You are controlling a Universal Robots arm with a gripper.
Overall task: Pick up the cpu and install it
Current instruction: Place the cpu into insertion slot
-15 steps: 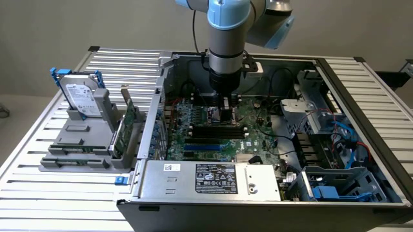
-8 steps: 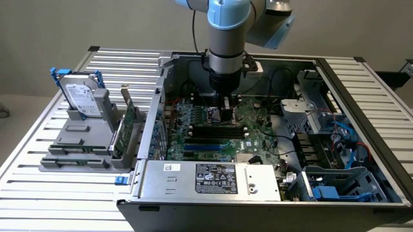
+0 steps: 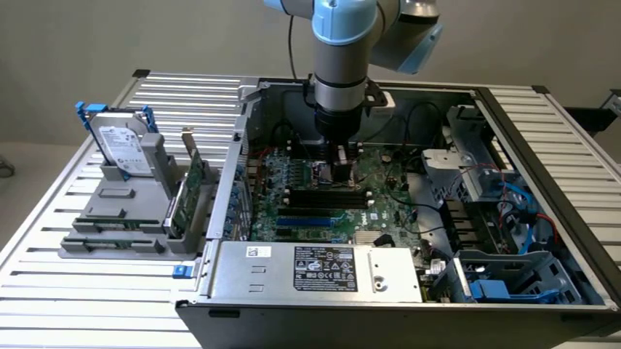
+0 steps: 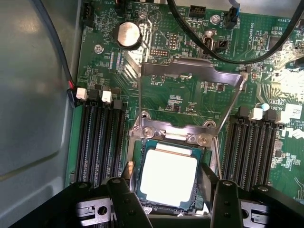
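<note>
Hand [image 3: 339,171] is right down on the board [image 4: 109,61], mid-board between the two banks of memory slots [image 4: 102,142]. Its fingers [image 4: 124,199] are narrowed onto opposite edges of the cpu [image 4: 168,176], gripping it over the socket [image 4: 135,166]. It's fully seated or a hair above, I can't quite say. Load plate [image 4: 190,69] stands open behind. The danger: any tilt or offset at release, and the chip lands skewed and crushes pins.

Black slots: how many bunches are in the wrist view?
2. One bunch flanks the cpu on one side, the other bunch on the opposite side; the gripper hides their ends.
</note>
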